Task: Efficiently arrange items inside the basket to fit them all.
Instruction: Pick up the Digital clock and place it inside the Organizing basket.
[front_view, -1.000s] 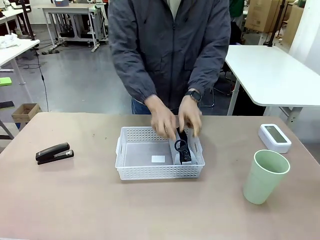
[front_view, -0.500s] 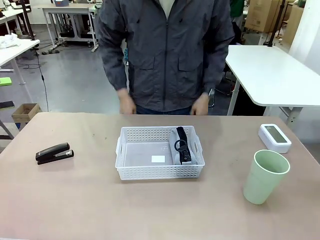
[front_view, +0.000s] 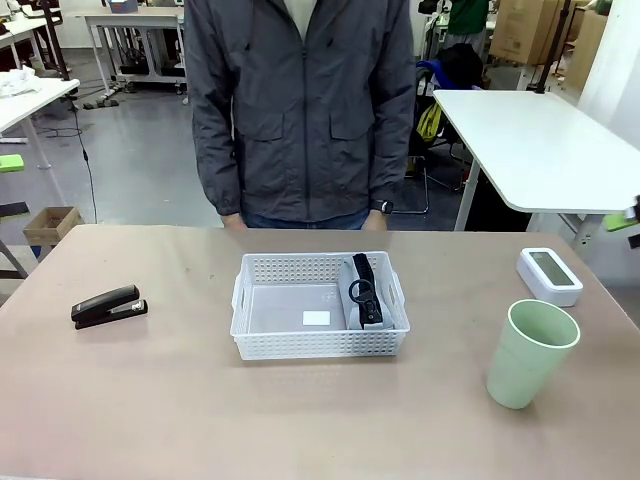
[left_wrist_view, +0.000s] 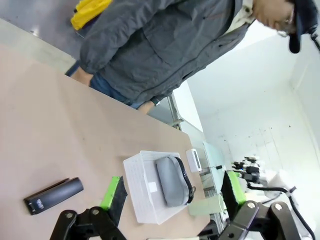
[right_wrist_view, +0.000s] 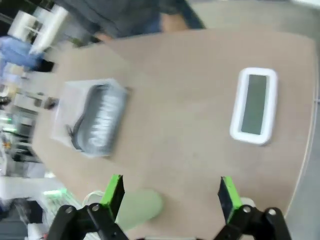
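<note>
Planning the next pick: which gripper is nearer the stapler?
Left. Left gripper hangs beside the stapler; right gripper is far off, near the cup and box.

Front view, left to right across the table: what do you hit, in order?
black stapler → white basket → grey pouch at the basket's right end → pale green cup. The white box sits behind the cup across the same span, so it is unranked.

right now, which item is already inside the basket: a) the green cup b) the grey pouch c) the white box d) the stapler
b: the grey pouch lies along the right side of the basket, while the stapler, cup and white box sit out on the table.
</note>
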